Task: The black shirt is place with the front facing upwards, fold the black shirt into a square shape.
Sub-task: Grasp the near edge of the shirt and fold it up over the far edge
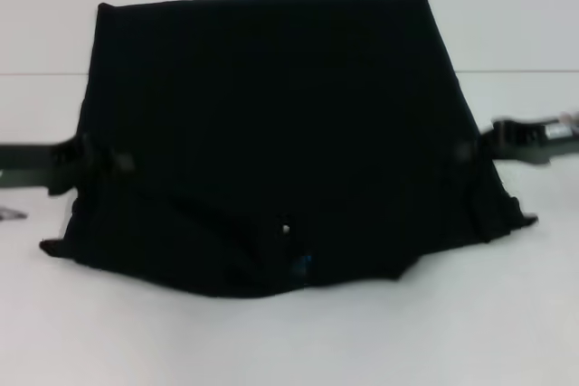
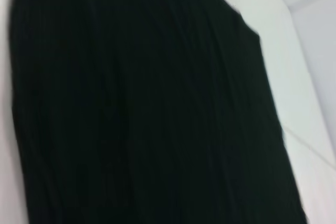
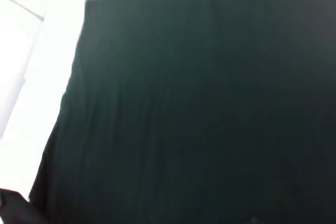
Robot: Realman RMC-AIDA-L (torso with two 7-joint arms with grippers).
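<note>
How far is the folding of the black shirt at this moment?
Done: little that shows; no square yet. In hand: the black shirt stands lifted like a tent, the left gripper and right gripper at its two sides, its lower edge lying on the white table. Left: lay the raised part over and make the remaining folds.

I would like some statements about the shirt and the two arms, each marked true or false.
1. The black shirt lies on a white table. True.
2. An arm reaches the shirt from each side. True: the left tool and the right tool meet its side edges.
3. The shirt is already a small neat square. False: it is a wide shape, uneven along the near edge.
4. The shirt is red. False: it is black.
5. A blue label shows near the near edge. True.
</note>
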